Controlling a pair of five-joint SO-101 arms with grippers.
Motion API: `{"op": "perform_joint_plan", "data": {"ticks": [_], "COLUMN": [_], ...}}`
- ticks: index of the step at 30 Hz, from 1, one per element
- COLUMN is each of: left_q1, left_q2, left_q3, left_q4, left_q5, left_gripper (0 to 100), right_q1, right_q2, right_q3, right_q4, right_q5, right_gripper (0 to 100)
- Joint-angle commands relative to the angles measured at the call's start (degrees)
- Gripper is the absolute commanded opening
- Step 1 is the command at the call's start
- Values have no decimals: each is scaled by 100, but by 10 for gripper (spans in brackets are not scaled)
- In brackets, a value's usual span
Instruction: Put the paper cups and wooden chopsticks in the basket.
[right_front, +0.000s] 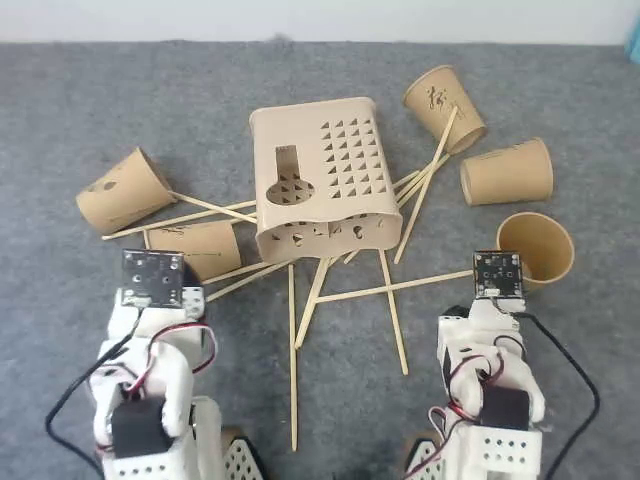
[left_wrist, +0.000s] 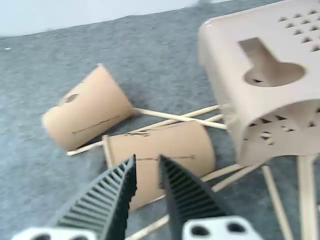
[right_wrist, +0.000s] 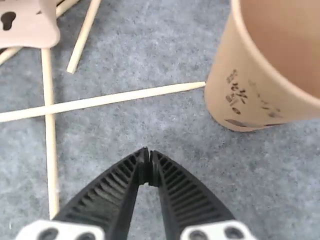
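Note:
A beige plastic basket (right_front: 320, 180) lies on its side mid-table, resting on crossed wooden chopsticks (right_front: 345, 295). Cups lie on their sides at the left (right_front: 125, 190), front left (right_front: 195, 248), back right (right_front: 445, 108) and right (right_front: 507, 172). One cup (right_front: 535, 248) stands upright at the right. My left gripper (left_wrist: 147, 167) is slightly open and empty, just short of the front-left cup (left_wrist: 160, 157), with the basket (left_wrist: 270, 100) beyond. My right gripper (right_wrist: 146, 152) is shut on nothing over the carpet, beside the upright cup (right_wrist: 260, 75) and near a chopstick (right_wrist: 100, 102).
Grey carpet (right_front: 80, 110) covers the table. Both arm bases stand at the front edge, left (right_front: 150, 400) and right (right_front: 490, 400). Chopsticks fan out under the basket toward the front, one long stick (right_front: 292, 350) between the arms. A pale wall runs along the back.

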Motion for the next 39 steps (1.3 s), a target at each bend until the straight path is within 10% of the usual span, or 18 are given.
{"op": "perform_joint_plan", "data": {"ticks": [1,13,39], "left_q1": [360,1108,1521], "left_q2": [598,3631,3745], "left_q3": [-321,-1077,514], "left_q4": [-9,-1451,-4264], "left_q5": [536,765,888], "left_gripper": [170,181,228], "right_q1": [22,22,356], "right_q2": [-84,-84,-84], "right_q3": [9,18,26], "right_q4": [4,4,4], "right_q5": [105,114,114], "right_gripper": [9,9,9]}}
